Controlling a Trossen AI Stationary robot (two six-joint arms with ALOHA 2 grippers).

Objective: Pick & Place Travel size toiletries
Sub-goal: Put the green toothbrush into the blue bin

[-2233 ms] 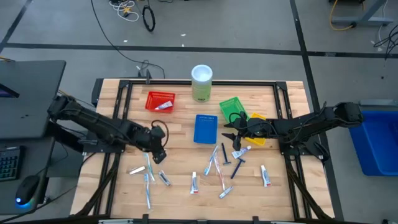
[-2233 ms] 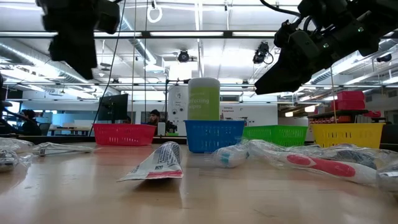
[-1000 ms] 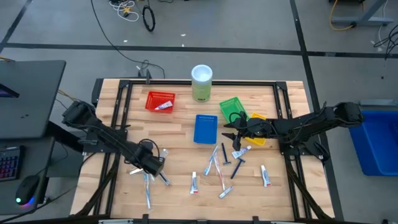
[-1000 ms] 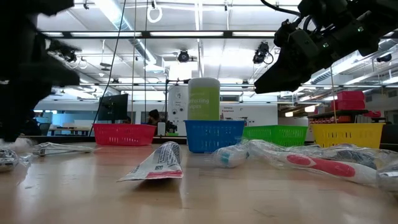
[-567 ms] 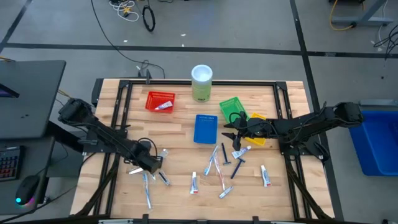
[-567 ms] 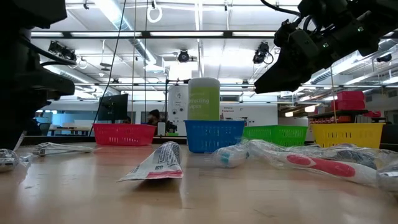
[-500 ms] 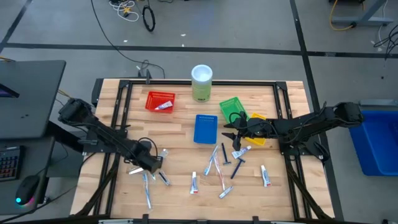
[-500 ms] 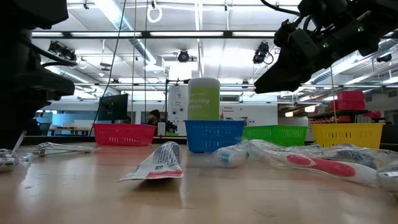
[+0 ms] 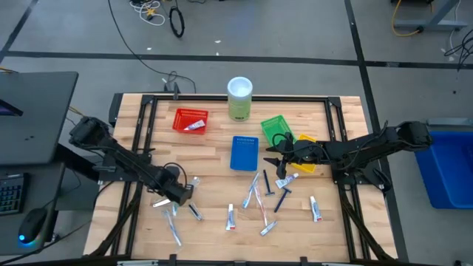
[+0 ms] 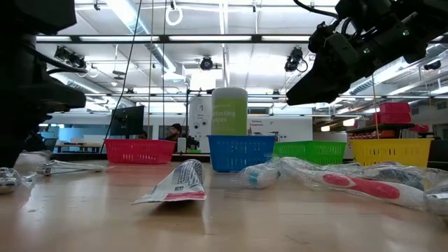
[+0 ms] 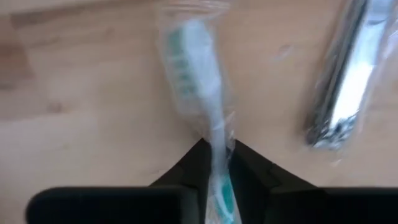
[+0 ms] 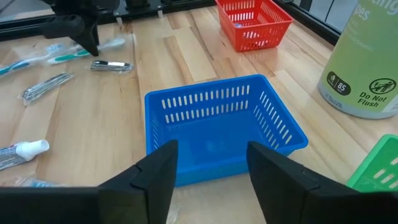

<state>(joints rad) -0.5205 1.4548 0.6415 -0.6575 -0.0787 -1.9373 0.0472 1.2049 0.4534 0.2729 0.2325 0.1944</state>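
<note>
Wrapped green-and-white toothbrush (image 11: 199, 106) pinched between left end effector (image 11: 214, 163) fingers near desk (image 9: 214, 151) left edge, bristle head pointing straight away from it, right end effector (image 12: 208, 163) half open facing blue basket (image 12: 221, 127).

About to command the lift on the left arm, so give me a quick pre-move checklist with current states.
1. Left gripper shut on the green-and-white toothbrush in clear wrap: ok, its handle sits pinched between the fingers.
2. Silvery nail clipper in its clear sleeve free of the grip: ok, it lies beside, apart.
3. Grip point: not ok, it holds the handle while the head sticks far forward, so it may droop.
4. Blue mesh basket empty: ok.
5. Right gripper out of the way: cannot tell; it hangs open near the blue basket.
</note>
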